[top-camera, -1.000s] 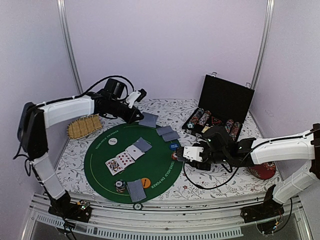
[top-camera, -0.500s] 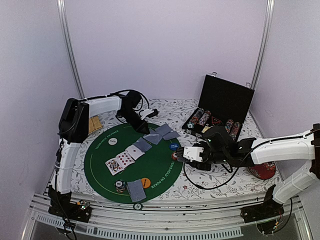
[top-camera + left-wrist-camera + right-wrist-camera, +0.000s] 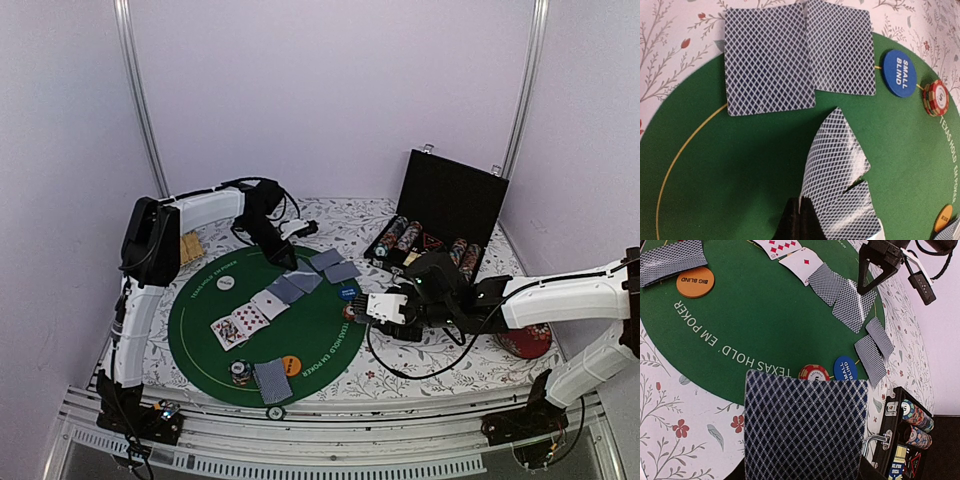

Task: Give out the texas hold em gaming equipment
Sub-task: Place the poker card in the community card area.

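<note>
My left gripper (image 3: 802, 223) is shut on the edge of a face-down playing card (image 3: 837, 160), which bends up over the green felt mat (image 3: 740, 170). That card lies at the far end of the row, beside another face-down card (image 3: 287, 290) and three face-up cards (image 3: 240, 323). My right gripper (image 3: 383, 306) is shut on a face-down deck of cards (image 3: 805, 430) at the mat's right edge; the deck hides its fingers. Two face-down cards (image 3: 795, 55) lie at the mat's back rim. Near the deck are a blue small-blind button (image 3: 845, 368) and a red chip (image 3: 814, 374).
An open black case (image 3: 450, 200) with chip rows stands at the back right. A red disc (image 3: 525, 341) lies under my right arm. A bamboo mat (image 3: 188, 247) shows behind my left arm. An orange big-blind button (image 3: 290, 364), chips (image 3: 240, 372) and two cards (image 3: 272, 381) sit at the mat's front.
My left arm lowered the card onto the green mat, setting it down at the far end of the row. The right arm has not moved.
</note>
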Robot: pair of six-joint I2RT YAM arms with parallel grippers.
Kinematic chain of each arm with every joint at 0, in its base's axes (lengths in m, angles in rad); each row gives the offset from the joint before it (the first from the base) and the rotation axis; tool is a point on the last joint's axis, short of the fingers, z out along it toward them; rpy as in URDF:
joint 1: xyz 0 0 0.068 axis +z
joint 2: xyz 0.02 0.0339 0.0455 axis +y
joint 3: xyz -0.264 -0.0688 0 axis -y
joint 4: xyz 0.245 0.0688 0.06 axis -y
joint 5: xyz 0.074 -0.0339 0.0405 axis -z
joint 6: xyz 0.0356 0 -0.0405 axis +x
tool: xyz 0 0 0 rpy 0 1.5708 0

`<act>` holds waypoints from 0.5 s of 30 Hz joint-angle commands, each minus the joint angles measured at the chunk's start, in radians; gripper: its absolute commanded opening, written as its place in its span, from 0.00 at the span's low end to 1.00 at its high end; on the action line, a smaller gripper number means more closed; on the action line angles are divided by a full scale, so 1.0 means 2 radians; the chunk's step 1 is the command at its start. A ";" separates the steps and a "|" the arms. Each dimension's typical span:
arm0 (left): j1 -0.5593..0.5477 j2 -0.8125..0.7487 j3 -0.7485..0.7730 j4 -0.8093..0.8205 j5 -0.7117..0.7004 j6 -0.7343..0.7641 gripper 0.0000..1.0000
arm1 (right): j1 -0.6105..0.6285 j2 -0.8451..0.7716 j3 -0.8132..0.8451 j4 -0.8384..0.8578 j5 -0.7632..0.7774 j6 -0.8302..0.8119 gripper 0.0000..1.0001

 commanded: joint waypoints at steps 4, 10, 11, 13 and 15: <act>0.003 0.025 0.010 -0.034 0.002 0.032 0.00 | 0.001 -0.010 0.008 -0.002 0.000 0.007 0.45; 0.005 0.049 0.034 -0.026 -0.033 0.030 0.00 | 0.002 -0.009 0.008 -0.003 -0.001 0.007 0.45; 0.005 0.052 0.038 -0.025 -0.040 0.030 0.00 | 0.001 -0.009 0.008 -0.003 -0.001 0.007 0.45; 0.005 0.058 0.047 -0.022 -0.046 0.032 0.00 | 0.001 -0.010 0.008 -0.003 -0.001 0.007 0.45; 0.005 0.061 0.055 -0.021 -0.054 0.032 0.00 | 0.001 -0.009 0.008 -0.002 -0.001 0.007 0.45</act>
